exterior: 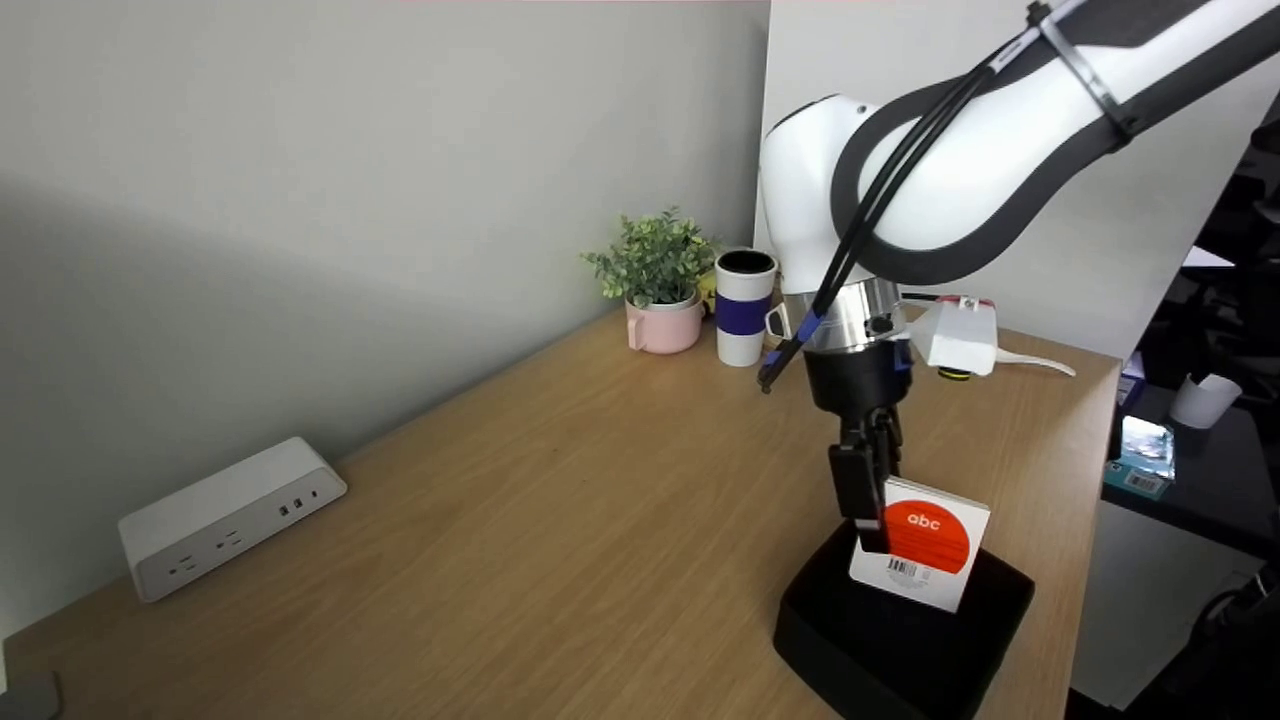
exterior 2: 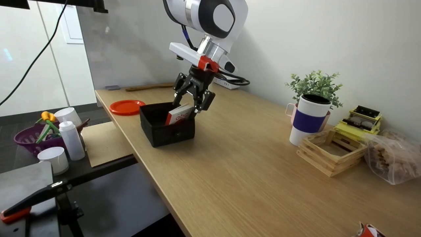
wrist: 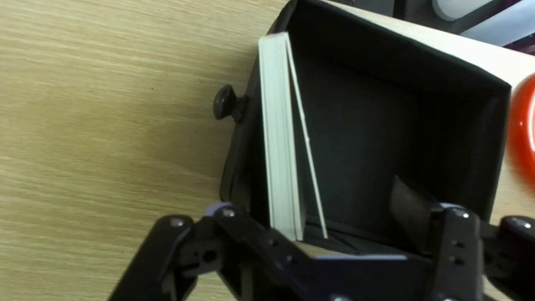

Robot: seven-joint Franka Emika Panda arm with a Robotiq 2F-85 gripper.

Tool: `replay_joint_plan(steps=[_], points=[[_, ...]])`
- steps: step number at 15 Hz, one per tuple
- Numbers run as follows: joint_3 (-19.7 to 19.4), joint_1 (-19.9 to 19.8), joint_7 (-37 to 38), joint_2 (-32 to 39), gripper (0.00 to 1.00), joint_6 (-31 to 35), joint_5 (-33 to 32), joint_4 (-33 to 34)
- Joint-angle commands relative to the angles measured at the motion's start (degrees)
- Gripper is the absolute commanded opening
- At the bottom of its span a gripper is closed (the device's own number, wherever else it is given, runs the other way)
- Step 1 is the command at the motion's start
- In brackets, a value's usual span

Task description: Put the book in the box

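Note:
The white book with its red-orange circle (exterior: 930,548) is inside the black box, standing tilted on edge; it also shows in an exterior view (exterior 2: 179,114). The box (exterior: 828,648) sits on the table near its edge, also seen in an exterior view (exterior 2: 168,135). In the wrist view the book (wrist: 281,138) leans near the knob-side wall of the box (wrist: 418,46), its cover slightly apart from the pages. My gripper (exterior 2: 188,105) is over the box with its fingers spread wide. In the wrist view the gripper (wrist: 334,209) has one finger near the book; whether they touch is unclear.
A red plate (exterior 2: 127,108) lies beside the box. A white power strip (exterior: 230,522) stands by the wall. A tumbler (exterior 2: 310,120), potted plant (exterior: 665,280), wooden crate (exterior 2: 332,153) and plastic bag (exterior 2: 393,158) stand along the wall side.

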Motion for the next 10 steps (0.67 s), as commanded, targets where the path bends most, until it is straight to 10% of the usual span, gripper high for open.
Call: replay_joint_plan(steps=[1, 10], points=[[0.3, -0.3, 0.3, 0.4, 1.0, 0.8, -0.2, 0.5], [-0.3, 0.5, 3.9, -6.8, 1.0, 7.2, -0.9, -6.4]])
